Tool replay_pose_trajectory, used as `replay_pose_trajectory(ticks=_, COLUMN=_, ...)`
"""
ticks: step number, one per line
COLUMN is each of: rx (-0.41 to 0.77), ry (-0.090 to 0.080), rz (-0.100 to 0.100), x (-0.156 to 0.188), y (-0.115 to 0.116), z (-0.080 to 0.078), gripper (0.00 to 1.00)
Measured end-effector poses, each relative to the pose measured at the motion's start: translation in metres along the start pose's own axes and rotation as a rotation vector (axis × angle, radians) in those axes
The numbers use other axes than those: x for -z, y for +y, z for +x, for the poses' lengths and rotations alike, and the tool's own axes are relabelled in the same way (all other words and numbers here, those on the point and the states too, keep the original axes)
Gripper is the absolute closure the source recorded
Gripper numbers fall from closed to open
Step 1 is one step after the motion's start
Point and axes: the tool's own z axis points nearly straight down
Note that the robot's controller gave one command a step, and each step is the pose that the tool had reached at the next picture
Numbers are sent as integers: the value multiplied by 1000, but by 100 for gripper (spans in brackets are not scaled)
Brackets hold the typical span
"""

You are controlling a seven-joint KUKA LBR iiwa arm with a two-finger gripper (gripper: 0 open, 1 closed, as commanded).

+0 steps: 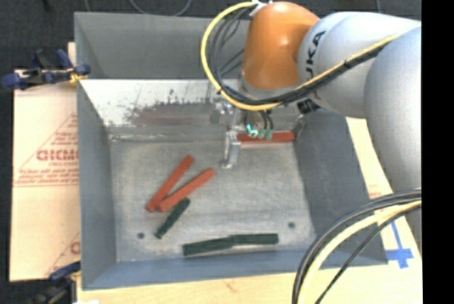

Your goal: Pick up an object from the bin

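From the camera view, looking down into the grey bin, my arm comes in from the right, with its orange cover over the bin's back half. Below the cover my fingers hang toward the back of the floor, a little right of its middle; one metal finger shows clearly, the rest sits under my wrist, so I cannot tell whether they are open or closed. Just beside that finger, on its right, an orange-red stick lies level along the back of the floor, its near end touching or almost touching the finger; whether it is in my grip I cannot tell. Well apart from me, left of the middle, two more orange sticks lie slanted side by side. A short dark green stick rests at their lower end, and two more short dark green sticks lie end to end along the front wall.
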Motion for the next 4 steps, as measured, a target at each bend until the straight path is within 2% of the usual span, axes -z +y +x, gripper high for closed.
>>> replay_pose_trajectory(ticks=1, rx=267, ry=-2, rz=0, x=-71, y=48, z=38, gripper=0)
replay_pose_trajectory(ticks=2, rx=263, ry=-7, rz=0, x=-69, y=47, z=36, gripper=100)
replay_pose_trajectory(ticks=3, rx=232, ry=-14, rz=-1, x=55, y=66, z=83, gripper=100)
replay_pose_trajectory(ticks=4, rx=672, ry=-9, rz=1, x=40, y=118, z=45, gripper=100)
